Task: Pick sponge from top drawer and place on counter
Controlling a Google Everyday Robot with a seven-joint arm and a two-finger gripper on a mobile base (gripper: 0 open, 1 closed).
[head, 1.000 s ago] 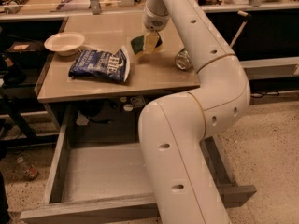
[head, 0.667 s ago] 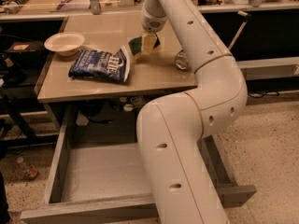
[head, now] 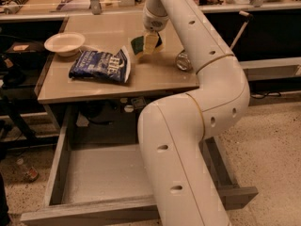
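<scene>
Colours on the sponge (head: 137, 45) are dark green on one side and yellow on the other. It sits tilted between the jaws of the gripper (head: 149, 43), which are closed on it, just above the counter (head: 103, 25). Beside it lies a blue bag (head: 100, 66) with white letters too blurry to read.
</scene>
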